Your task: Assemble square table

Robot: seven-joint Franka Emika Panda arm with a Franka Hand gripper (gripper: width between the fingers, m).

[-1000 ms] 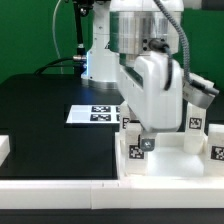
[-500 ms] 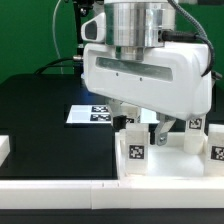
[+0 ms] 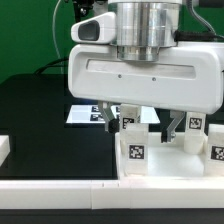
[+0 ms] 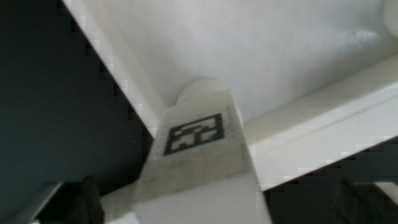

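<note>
While our claw [image 3: 143, 122] hangs low over the square table top [image 3: 170, 160], its two fingers are spread wide and we hold nothing. One finger [image 3: 112, 117] shows dark on one side and the other finger [image 3: 174, 124] on the other side, and a white leg [image 3: 133, 146] with a black and white tag stands between them, near the top's corner on the exterior view's left. In the wrist view we see that leg [image 4: 199, 150] right under us, standing up on the white top [image 4: 267, 50], with a dark finger tip [image 4: 75, 200] beside it but not touching.

We think some things could go wrong from here. If we lift or turn without care, a finger could bump the leg and tip it, or twist it loose from its corner. We cannot tell if the leg is screwed in tight, so a small knock may be enough. If we close our fingers off to one side, we could push the leg over and not grab it.

Another leg [image 3: 196, 128] stands near the far edge of the top. The marker board [image 3: 84, 114] lies on the black bench [image 3: 40, 120] behind, mostly in view below our big white hand. A swing that way could hit the other leg too
</note>
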